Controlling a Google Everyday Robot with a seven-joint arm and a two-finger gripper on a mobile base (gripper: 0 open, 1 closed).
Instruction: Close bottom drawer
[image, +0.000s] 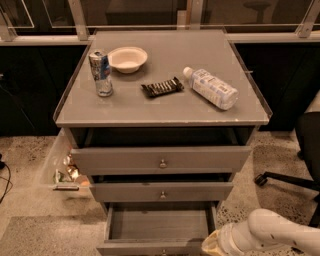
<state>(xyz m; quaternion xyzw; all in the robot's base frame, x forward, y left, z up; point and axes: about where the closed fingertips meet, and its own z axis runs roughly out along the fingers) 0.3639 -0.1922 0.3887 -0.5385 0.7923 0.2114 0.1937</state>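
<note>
1. The gripper (210, 245) sits at the lower frame edge, below the bench's front right corner and just beside the right end of the bottom drawer (134, 247). It is closed, but cut off there, so I cannot tell whether it touches the drawer.
2. The bottom drawer is pulled well out under the bench's front edge. Its grey interior is bare and its front panel lies along the lower frame edge.
3. The step in hand looks like the approach: the gripper is brought level with the drawer front, but the push is not yet done.
4. The next move probably calls for getting in front of the panel, near its centre knob, then pressing straight back toward the bench's rear edge. A push at the right end alone could skew the drawer.
5. The arm (272, 235) comes in from the lower right, its white forearm lying low and nearly level, pointing left.
6. Above, the middle drawer (125, 191) and top drawer (115, 160) stand slightly out.
7. On the bench (165, 107), a can (101, 73) and bowl (127, 58) sit toward the rear left corner, and a bottle (211, 88) lies nearer the right edge.
</note>
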